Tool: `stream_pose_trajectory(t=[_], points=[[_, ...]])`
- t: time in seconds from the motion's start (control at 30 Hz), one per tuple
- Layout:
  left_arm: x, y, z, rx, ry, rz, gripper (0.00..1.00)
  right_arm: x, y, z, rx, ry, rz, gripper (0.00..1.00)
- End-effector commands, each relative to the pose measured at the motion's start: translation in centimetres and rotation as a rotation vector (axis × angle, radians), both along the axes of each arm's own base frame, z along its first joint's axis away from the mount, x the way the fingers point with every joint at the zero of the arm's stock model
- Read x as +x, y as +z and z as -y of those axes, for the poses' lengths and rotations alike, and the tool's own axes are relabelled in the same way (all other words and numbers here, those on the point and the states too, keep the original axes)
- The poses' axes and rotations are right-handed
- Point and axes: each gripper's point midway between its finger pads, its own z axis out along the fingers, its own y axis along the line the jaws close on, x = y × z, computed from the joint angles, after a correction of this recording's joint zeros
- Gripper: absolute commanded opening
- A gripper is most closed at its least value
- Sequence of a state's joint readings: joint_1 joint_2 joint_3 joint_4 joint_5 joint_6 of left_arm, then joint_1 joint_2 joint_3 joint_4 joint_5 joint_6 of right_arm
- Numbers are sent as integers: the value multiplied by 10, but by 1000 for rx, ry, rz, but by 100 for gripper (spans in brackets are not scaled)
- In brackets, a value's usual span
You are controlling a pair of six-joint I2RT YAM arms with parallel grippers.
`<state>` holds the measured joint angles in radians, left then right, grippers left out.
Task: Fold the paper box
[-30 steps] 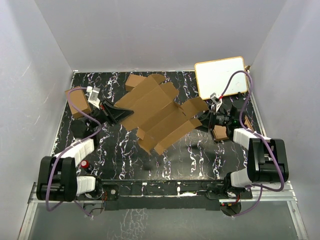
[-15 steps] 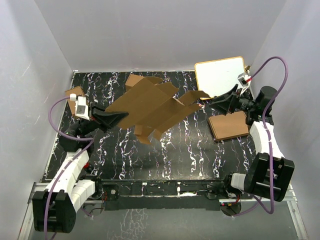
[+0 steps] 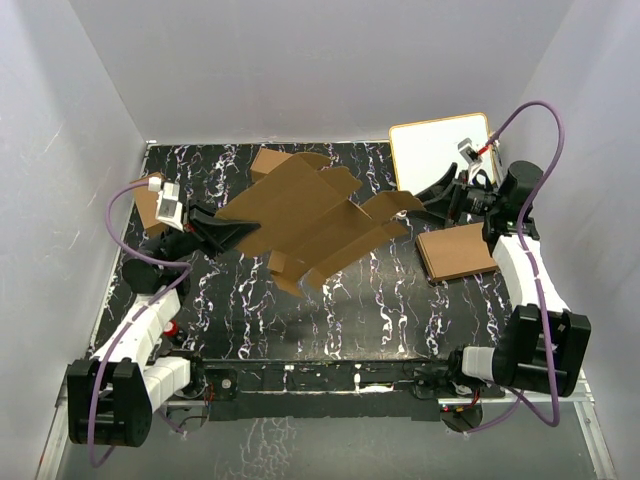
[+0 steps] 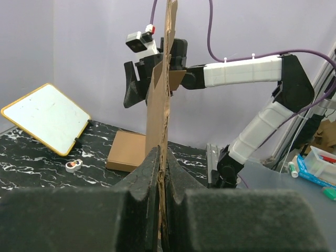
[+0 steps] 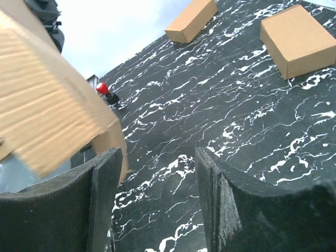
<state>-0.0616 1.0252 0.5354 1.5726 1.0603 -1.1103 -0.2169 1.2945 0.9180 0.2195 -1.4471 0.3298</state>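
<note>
Paper box (image 3: 300,215) is a wide, flat die-cut sheet spread across the middle of the top view, held up off the black marbled table (image 3: 380,300). I see my left gripper (image 3: 232,232) clamped tight on its left edge, card pinched between both fingers. My right gripper (image 3: 435,198), at the upper right, stands parted around nothing, the sheet's right flap just beside it.

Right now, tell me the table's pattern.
Black with white marble-like veins; the table shows best in the right wrist view.
</note>
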Motion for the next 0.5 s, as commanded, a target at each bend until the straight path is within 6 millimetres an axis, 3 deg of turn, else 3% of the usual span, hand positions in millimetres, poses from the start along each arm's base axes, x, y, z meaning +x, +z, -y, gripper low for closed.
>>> stream_pose_trajectory(t=[0.0, 0.27, 0.47], points=[[-16, 25, -2, -6, 3, 170, 0, -25, 19, -8, -22, 69, 125, 63], [-16, 31, -1, 2, -1, 182, 0, -34, 10, -19, -18, 127, 117, 65], [-17, 31, -1, 12, -4, 179, 0, -39, 15, -18, -22, 161, 138, 65]])
